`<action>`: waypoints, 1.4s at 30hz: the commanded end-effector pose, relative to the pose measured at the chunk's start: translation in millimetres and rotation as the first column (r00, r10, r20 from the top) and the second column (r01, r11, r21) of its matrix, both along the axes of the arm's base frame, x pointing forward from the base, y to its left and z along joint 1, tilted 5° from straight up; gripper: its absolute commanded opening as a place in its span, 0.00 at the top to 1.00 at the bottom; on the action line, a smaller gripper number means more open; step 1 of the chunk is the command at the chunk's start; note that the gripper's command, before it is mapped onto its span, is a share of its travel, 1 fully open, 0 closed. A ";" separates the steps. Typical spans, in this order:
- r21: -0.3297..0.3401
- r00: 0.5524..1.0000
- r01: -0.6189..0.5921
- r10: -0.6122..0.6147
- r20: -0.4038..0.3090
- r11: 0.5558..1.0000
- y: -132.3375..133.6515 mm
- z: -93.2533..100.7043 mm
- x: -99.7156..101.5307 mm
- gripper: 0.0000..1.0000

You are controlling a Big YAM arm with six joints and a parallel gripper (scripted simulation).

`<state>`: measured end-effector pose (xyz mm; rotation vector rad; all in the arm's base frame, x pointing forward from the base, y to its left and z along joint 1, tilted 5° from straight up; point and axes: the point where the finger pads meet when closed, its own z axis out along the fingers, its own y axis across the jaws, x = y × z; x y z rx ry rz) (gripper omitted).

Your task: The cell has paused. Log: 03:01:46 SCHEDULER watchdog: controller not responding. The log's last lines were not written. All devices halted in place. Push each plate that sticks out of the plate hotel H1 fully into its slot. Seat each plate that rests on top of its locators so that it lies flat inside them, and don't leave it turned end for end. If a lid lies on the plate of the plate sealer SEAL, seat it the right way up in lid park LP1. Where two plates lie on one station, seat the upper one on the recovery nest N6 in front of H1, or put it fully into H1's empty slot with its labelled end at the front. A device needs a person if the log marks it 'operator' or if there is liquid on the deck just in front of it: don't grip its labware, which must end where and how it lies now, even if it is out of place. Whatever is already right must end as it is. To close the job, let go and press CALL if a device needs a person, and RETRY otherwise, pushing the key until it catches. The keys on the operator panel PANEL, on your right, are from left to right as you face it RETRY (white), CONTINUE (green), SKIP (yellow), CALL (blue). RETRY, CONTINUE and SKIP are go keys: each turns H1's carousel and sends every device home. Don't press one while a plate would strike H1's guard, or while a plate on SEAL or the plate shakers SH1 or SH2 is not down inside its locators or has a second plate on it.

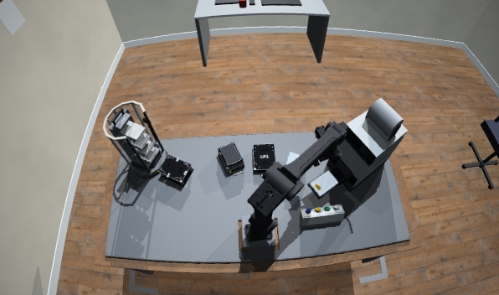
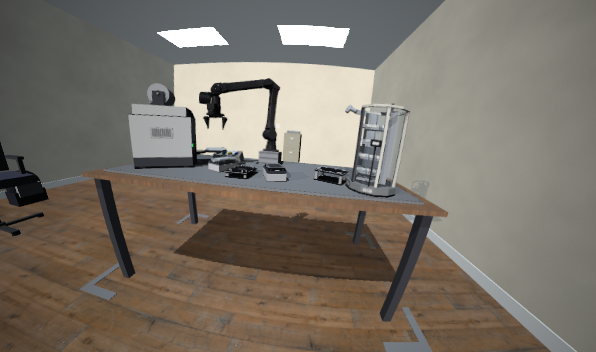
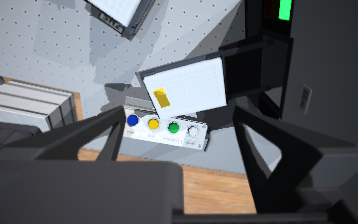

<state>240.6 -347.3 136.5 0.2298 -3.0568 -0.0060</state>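
My gripper (image 2: pixel 215 121) is spread wide and holds nothing, high above the sealer's tray near the right end of the tabletop. Below it lies the white cover (image 3: pixel 186 91) with one yellow label, probably the lid on SEAL, so I should descend straight and grasp its two long edges evenly. I count four keys on the operator panel (image 3: pixel 166 131) at the front right edge, then two black stations (image 1: pixel 230 158) mid-table, one sealer (image 1: pixel 373 142) and one plate hotel (image 1: pixel 131 134) at the far left corner.

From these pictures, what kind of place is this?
Probably a lab automation cell: a plate hotel on the table, a sealer with a white plate on its tray, and a four-key panel.
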 end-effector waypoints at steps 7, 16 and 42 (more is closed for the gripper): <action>0.004 0.962 -0.274 0.274 0.011 0.962 -9.4 6.9 12.1 0.00; 0.004 0.962 -0.274 0.274 0.011 0.962 -9.5 6.9 12.0 0.00; 0.005 0.962 -0.274 0.274 0.010 0.962 -9.0 6.4 11.7 0.00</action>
